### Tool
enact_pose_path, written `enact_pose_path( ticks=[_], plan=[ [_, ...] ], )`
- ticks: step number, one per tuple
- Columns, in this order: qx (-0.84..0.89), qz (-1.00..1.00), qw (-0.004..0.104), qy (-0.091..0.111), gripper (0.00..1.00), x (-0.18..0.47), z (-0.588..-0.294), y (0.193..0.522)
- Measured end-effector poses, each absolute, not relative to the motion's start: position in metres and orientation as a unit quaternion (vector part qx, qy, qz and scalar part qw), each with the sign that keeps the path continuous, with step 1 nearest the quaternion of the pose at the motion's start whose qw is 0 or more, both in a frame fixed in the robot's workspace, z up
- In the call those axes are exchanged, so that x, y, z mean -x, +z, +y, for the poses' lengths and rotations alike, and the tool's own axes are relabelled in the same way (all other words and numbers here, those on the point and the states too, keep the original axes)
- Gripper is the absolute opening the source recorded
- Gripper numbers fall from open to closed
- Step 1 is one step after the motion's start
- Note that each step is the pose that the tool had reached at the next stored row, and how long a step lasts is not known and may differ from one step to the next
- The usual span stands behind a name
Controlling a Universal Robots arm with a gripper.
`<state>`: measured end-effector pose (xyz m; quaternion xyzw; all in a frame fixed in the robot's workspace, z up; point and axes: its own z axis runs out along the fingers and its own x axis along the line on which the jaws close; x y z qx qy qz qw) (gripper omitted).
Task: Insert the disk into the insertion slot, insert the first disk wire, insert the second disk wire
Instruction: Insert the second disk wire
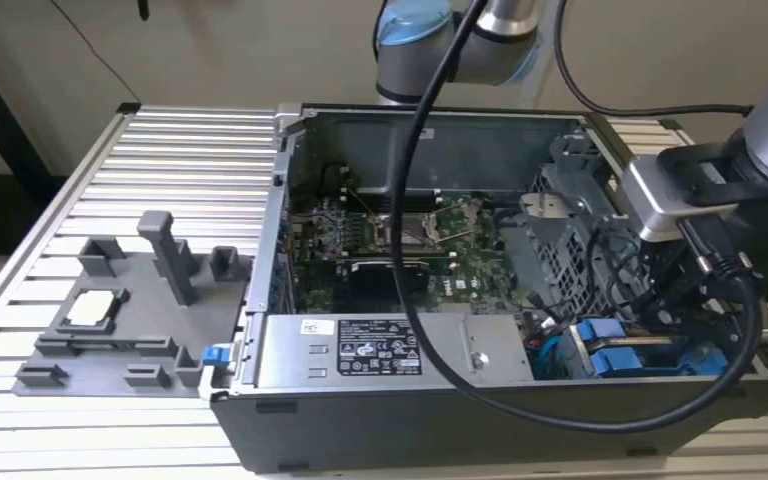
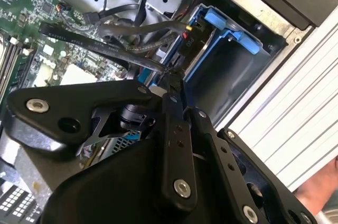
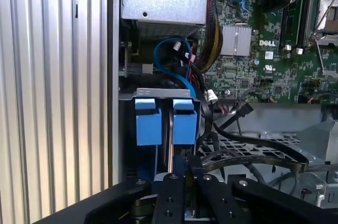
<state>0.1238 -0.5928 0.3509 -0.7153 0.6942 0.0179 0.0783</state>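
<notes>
The disk [image 3: 185, 121] sits on edge in the slot [image 3: 158, 93] of the drive cage, at the front corner of the open computer case [image 1: 357, 420]. Its blue front, long edge and part of its side show. A second blue front [image 3: 148, 121] stands just beside it, on the side of the case wall. Taking the disk to be the one on the motherboard side is a judgement, as the two fronts look alike. In the exterior view the same pair appears as blue blocks [image 1: 604, 345] low at that view's right.

By judgement the disk is rigid, dense for its size and sensitive to shock. Its bare metal faces are smooth and offer poor purchase. The plastic frame is the sound place to hold or push it, squarely on the blue front.

A blue cable [image 3: 169, 65] loops just behind the fronts, and black flat cables [image 2: 127, 49] cross the cage [image 1: 564, 240]. These are limp and springy, so they are best taken by the stiff connector body rather than by the cord.

The gripper [image 3: 178, 167] reaches down past the two fronts, at the disk's other end by the cables. Its fingers [image 2: 174, 123] are drawn together. Whether they pinch a wire end cannot be told.

The motherboard [image 3: 264, 60] and the power supply [image 1: 371, 350] lie beyond.
</notes>
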Motion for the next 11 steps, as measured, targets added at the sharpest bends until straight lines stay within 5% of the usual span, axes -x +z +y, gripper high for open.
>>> enact_pose_path(
  ticks=[11],
  plan=[
    [0.715,0.694,0.081,0.018,0.16,-0.1273,-0.5906,0.3459]
  ],
)
